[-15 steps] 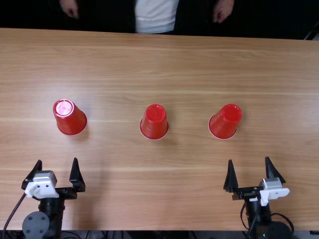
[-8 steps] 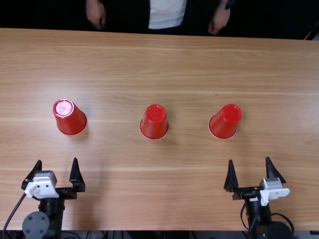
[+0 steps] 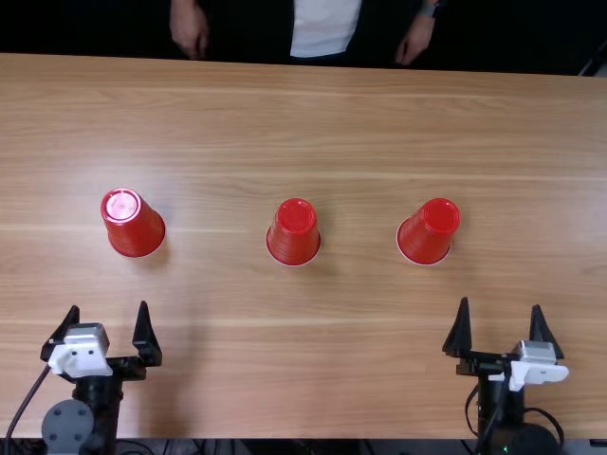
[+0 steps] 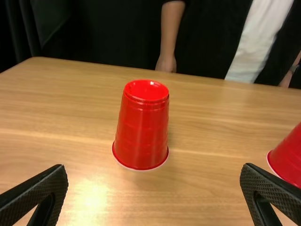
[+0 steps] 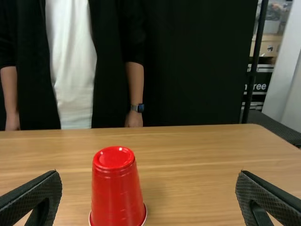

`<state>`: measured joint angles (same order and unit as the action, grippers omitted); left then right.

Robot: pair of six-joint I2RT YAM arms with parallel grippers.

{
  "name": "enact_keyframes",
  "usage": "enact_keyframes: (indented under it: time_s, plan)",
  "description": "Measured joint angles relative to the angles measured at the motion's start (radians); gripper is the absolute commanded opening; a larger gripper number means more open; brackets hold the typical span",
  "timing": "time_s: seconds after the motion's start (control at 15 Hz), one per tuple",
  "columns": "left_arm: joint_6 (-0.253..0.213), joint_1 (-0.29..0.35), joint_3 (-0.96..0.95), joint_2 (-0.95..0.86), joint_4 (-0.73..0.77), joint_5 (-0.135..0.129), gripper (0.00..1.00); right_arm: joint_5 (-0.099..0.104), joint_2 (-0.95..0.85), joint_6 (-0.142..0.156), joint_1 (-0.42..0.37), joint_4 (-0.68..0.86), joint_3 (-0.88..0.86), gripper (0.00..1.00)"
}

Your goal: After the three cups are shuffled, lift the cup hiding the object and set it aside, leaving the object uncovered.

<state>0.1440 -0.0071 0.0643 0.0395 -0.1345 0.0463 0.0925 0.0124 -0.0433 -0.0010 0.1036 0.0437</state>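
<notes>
Ahead of both hands, the light brown wooden counter (image 3: 303,114) is stretching away with its grain running side to side, and a dark backdrop (image 5: 197,61) is hanging behind its far edge. A soft glare is lying on the wood just in front of the left hand (image 3: 108,318), as that arm's wrist view is showing.

Three red cups are standing upside down in a row on the counter, well apart from one another (each with its flat base up and a thin pale rim meeting the wood). The left cup (image 3: 131,224) is sitting almost straight ahead of the left hand, near it but not touching. The right cup (image 3: 430,230) is standing ahead of the right hand (image 3: 500,318), a little toward that hand's left side. The middle cup (image 3: 293,232) is standing ahead of the gap between the two hands.

Both hands are hovering low by the counter's near edge, each with its two black fingers spread wide and gripping nothing.
</notes>
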Motion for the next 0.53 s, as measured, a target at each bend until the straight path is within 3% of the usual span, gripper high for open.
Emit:
enact_keyframes:
  time_s: [0.27,0.53]
  plan:
    - [-0.011,0.021,0.251,0.115,-0.075,0.026,1.00,0.031,0.003,-0.002,0.000,-0.066,0.155,1.00]
    - [-0.070,0.021,0.595,0.376,-0.325,0.029,1.00,0.032,0.157,-0.004,0.000,-0.223,0.405,1.00]
